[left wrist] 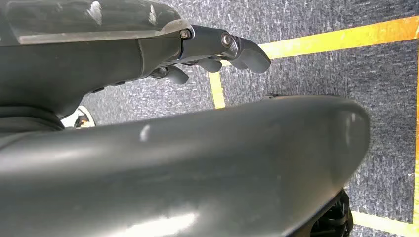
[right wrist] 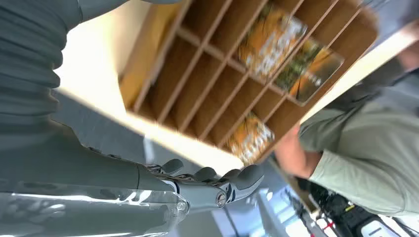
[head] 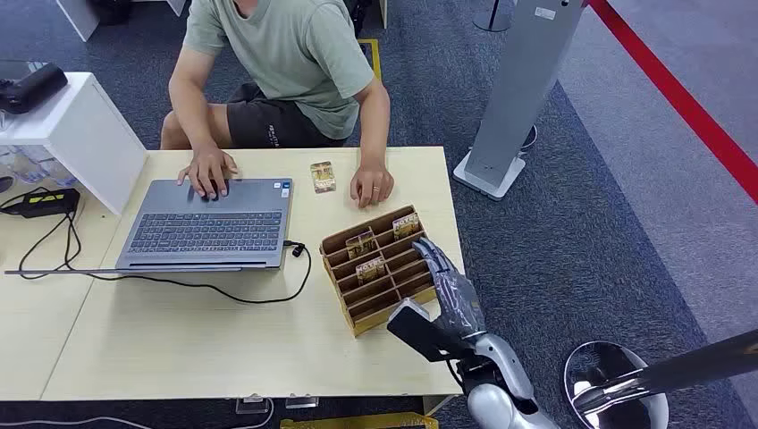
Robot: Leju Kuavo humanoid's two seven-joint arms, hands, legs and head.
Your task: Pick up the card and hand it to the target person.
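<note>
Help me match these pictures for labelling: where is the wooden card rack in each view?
Head view: the wooden card rack stands on the table, near its right edge, beside the right hand.
Left wrist view: not in it.
Right wrist view: the rack lies beyond the fingers.
Shared landmark: the person's green shirt.

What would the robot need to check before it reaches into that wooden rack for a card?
1. Cards in the wooden rack: ok, three stand in its slots.
2. Right hand free: ok, holding nothing, beside the rack's near corner.
3. Fingers lined up over the nearest card: not ok, the hand is off to the side.
4. Person within reach: ok, seated across the table.
5. Left hand: ok, hanging over the floor.
</note>
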